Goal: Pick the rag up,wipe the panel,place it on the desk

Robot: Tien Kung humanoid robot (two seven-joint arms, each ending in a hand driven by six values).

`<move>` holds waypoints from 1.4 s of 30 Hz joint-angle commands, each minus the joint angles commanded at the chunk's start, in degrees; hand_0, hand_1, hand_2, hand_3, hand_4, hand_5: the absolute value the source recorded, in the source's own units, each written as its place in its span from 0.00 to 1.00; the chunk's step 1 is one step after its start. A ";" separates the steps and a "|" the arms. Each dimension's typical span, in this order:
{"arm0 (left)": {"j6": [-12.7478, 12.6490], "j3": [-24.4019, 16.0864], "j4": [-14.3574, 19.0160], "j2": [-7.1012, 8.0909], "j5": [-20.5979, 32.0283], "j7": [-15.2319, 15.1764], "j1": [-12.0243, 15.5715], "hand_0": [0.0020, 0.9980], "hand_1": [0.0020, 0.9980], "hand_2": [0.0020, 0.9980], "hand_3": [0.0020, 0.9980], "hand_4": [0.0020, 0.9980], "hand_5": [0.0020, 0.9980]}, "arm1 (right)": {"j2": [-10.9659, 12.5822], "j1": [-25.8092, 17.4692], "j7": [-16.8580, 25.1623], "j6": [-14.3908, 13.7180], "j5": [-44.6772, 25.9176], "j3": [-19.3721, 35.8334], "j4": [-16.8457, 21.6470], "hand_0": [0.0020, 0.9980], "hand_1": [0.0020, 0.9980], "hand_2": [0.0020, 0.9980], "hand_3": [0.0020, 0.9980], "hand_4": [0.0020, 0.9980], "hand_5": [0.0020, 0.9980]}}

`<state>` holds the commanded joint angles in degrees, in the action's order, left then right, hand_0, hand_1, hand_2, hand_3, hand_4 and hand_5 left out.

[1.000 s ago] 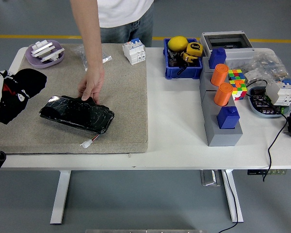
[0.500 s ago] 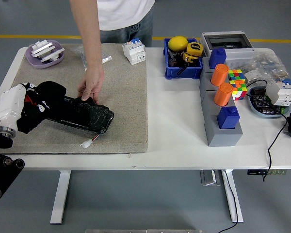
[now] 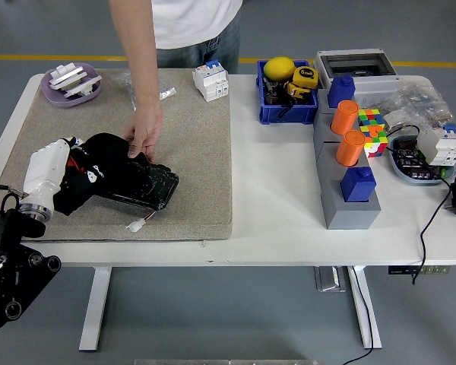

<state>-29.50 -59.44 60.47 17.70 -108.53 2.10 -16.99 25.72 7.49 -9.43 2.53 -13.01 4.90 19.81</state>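
Across the white desk [image 3: 289,220], a beige mat [image 3: 197,152] over its left half, with clutter well to the right: a grey box [image 3: 348,194] topped with orange cylinders [image 3: 347,133] and a blue bin [image 3: 285,95]. On the mat, the dark glossy panel [image 3: 148,182], tilted, its right end bare. At the far side, a person, one hand [image 3: 144,133] pressed on the panel's far edge, apparently steadying it. From the lower left, the robot's left hand [image 3: 64,175], white-cased, closed on the black rag [image 3: 102,156]; fingers mostly buried in the cloth, so the grip probably a full clasp, though hard to confirm. Rag bunched over the panel's left end, touching it. Right arm nowhere visible.

Judged from this: pick-up done, wiping under way at the left end, most of the panel apparently yet to be covered. Left to do: sweeping the rest, then setting the rag down on the desk and letting go.
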 joint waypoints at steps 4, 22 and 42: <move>-0.20 1.13 1.53 -0.28 0.18 0.32 0.05 0.19 0.16 0.47 0.42 0.12 0.00 | 0.04 0.00 -0.05 0.04 -0.06 -0.04 -0.05 0.78 0.66 0.71 0.67 1.00 0.52; 0.07 11.03 9.88 -2.37 -0.04 3.07 1.74 0.19 0.16 0.47 0.43 0.12 0.00 | 0.34 -0.15 -0.22 0.19 -0.03 -0.40 -0.12 0.78 0.66 0.71 0.67 1.00 0.52; -1.38 6.38 4.79 -2.21 0.35 2.35 2.13 0.19 0.16 0.47 0.43 0.12 0.00 | 0.30 -0.18 -0.29 0.28 -0.09 -0.85 -0.08 0.78 0.66 0.71 0.67 1.00 0.52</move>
<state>-30.88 -53.06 65.26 15.49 -108.17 4.45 -14.86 26.02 7.31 -9.72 2.81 -13.10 4.06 19.73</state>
